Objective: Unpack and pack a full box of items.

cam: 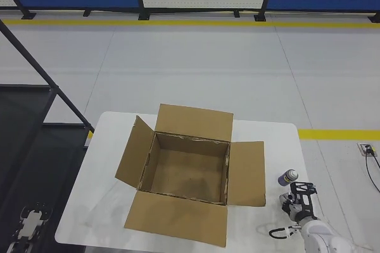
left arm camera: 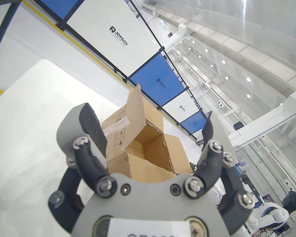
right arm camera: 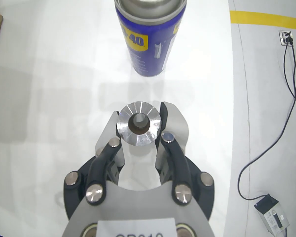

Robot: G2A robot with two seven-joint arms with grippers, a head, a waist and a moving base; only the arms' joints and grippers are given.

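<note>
While your left gripper hangs spread, holding nothing, near-left of the box, your right gripper, near-right of it, is clamped on a silver metal fitting. The spray can stands upright just beyond. Box on the table, flaps open.

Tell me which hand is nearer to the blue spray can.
Right. The right hand, shut on a shiny metal piece, is just beside the spray can. The left hand, open, is off the table's opposite side, with the cardboard box between.
</note>
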